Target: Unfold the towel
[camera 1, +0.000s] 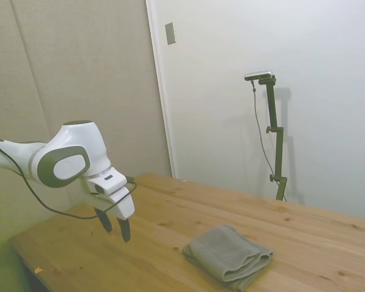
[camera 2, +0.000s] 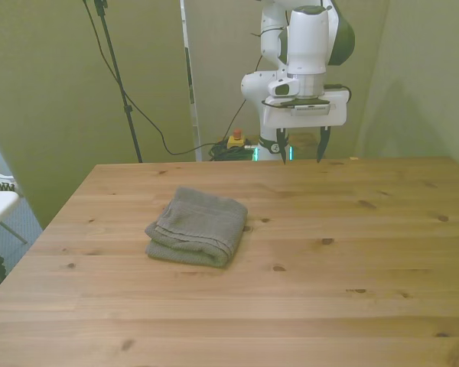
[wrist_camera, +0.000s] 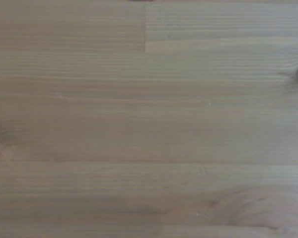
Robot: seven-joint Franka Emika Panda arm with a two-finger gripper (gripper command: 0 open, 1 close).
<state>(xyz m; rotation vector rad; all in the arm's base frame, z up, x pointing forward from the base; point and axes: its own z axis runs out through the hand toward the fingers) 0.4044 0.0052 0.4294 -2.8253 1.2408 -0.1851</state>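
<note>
The towel (camera 2: 197, 236) lay folded in several layers on the wooden table (camera 2: 352, 252), a little toward the front view's left. The gripper (camera 2: 299, 147) hung above the table, well apart from the towel, at about 2 o'clock from it in the front view, with its fingers (camera 1: 124, 229) spread wide and holding nothing.

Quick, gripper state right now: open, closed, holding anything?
Gripper: open, holding nothing, above the table, apart from the folded towel.
</note>
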